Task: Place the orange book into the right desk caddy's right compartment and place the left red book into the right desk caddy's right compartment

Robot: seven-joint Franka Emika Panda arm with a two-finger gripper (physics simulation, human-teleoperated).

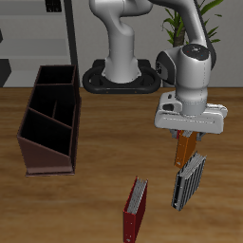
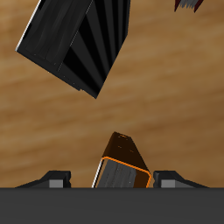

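My gripper (image 1: pixel 187 136) hangs over the table and is open around the orange book (image 1: pixel 184 149), which points down from between the fingers. The wrist view shows the orange book (image 2: pixel 122 163) close up, between the open fingers. The right desk caddy (image 1: pixel 47 152), dark maroon with inner dividers, stands well away from the gripper towards the table's other side. The left red book is in view.
A grey-and-black striped book (image 1: pixel 188 180) (image 2: pixel 79 39) stands just below the orange book, nearer the front edge. The left red book with a pale page edge (image 1: pixel 136 211) stands near the front edge, its corner (image 2: pixel 188 4) showing in the wrist view. The robot base (image 1: pixel 119 76) is at the back.
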